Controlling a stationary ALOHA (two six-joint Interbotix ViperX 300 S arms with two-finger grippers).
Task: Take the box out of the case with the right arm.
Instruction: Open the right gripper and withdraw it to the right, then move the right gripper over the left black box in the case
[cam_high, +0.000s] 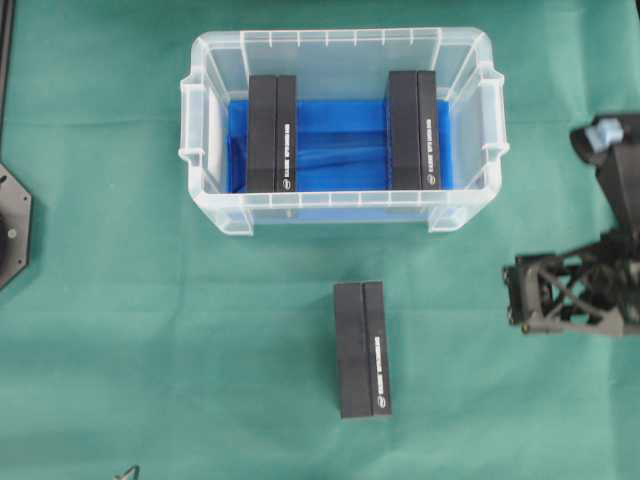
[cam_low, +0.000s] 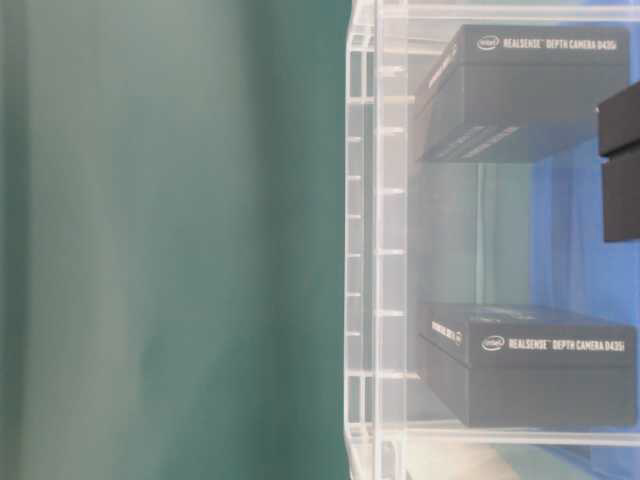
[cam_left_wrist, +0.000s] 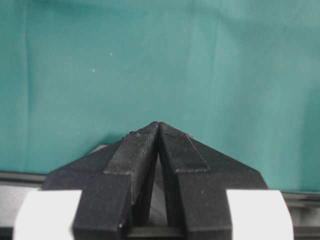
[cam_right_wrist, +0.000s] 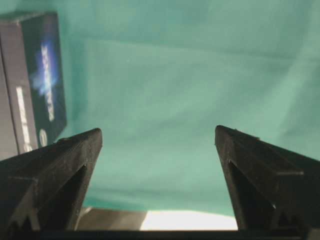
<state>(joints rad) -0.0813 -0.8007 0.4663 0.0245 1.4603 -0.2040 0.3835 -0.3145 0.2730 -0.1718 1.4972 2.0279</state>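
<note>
Three black boxes show in the overhead view, and the landmark for all of them is the case (cam_high: 343, 130), a clear plastic bin with rim handles and a blue sheet on its floor. One box (cam_high: 362, 348) lies outside the case on the green cloth (cam_high: 120, 300), just in front of the case's near wall and roughly level with its middle. Two more boxes remain inside the case, one (cam_high: 272, 132) toward its left end and one (cam_high: 413, 130) toward its right end, each running from the near wall to the far wall, well apart from each other. The right gripper (cam_high: 520, 295) hangs over the cloth beyond the case's right end and nearer the camera than its front wall, well apart from the box on the cloth. In the right wrist view its two fingers (cam_right_wrist: 60, 165) are spread wide with only cloth between them, and that box sits off beyond the left finger, not between the tips. The left gripper (cam_left_wrist: 158, 125) appears in its own wrist view alone, its tips pressed together over bare cloth and gripping nothing; its place relative to the case cannot be told.
</note>
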